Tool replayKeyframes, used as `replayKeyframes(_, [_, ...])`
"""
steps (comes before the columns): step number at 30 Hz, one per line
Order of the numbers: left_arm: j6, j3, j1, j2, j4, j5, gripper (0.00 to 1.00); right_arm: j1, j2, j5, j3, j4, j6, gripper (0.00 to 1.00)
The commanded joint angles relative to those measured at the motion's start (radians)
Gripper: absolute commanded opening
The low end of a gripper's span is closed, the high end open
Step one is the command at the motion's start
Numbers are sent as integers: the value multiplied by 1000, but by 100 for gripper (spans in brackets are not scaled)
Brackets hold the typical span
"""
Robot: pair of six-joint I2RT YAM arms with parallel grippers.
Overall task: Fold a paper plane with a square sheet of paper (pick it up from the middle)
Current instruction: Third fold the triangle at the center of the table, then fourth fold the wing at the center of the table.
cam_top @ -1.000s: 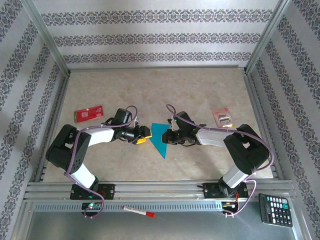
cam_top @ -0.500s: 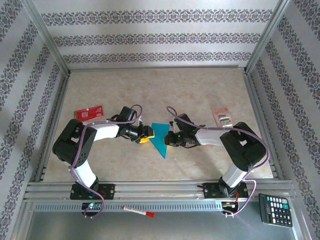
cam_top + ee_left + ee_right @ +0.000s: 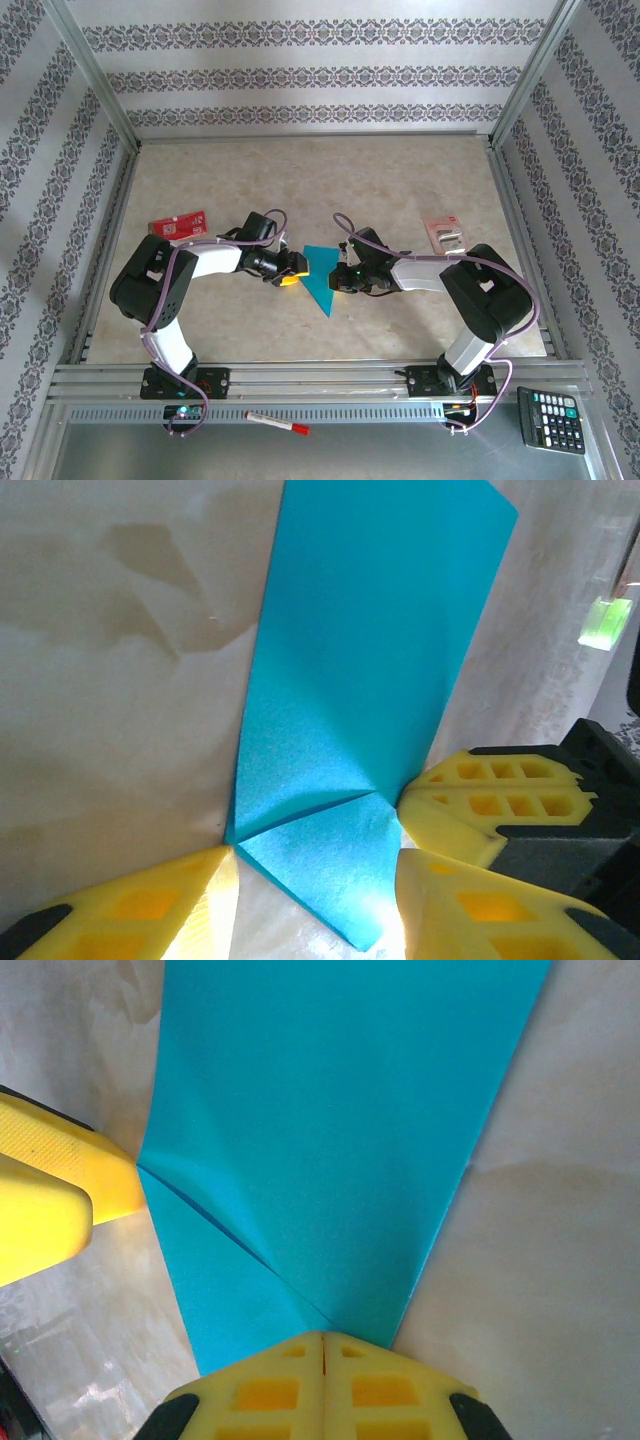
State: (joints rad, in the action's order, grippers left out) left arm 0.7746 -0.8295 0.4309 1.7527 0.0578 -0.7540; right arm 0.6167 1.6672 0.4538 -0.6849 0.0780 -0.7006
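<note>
The sheet of paper (image 3: 320,276) is teal-blue and folded into a narrow wedge, lying flat mid-table with its point toward the near edge. My left gripper (image 3: 291,268) lies low at its left side. In the left wrist view its jaws (image 3: 315,868) stand apart, straddling a small folded corner flap of the paper (image 3: 370,660); each fingertip meets an edge of that flap. My right gripper (image 3: 341,279) is at the paper's right side. Its fingers (image 3: 322,1342) are shut tight, tips against the paper (image 3: 330,1110) edge where a crease ends. The right gripper's fingers (image 3: 485,792) sit close beside my left jaw.
A red-and-white card (image 3: 178,226) lies at the left and a similar packet (image 3: 445,235) at the right of the beige table. A calculator (image 3: 552,420) and a red-capped marker (image 3: 278,423) rest on the front ledge. Metal frame posts (image 3: 100,90) border the table.
My left gripper slid a little further toward the paper and its jaws narrowed around the corner flap. The right gripper closed fully and stayed at the paper's right edge.
</note>
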Motion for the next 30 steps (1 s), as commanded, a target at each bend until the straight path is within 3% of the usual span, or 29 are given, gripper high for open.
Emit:
replayKeyframes(1, [-24,6,6,-24,50,28,46,-13,15,-24,28,-34,23,2])
replayKeyframes(23, [-9,-39,7,21,-28,-55,43,-17,1,-27,39,-38,24,0])
replayKeyframes(30, [-51,-64,7,53,-25,-54,30,-27,8,-13,26,-53,48,0])
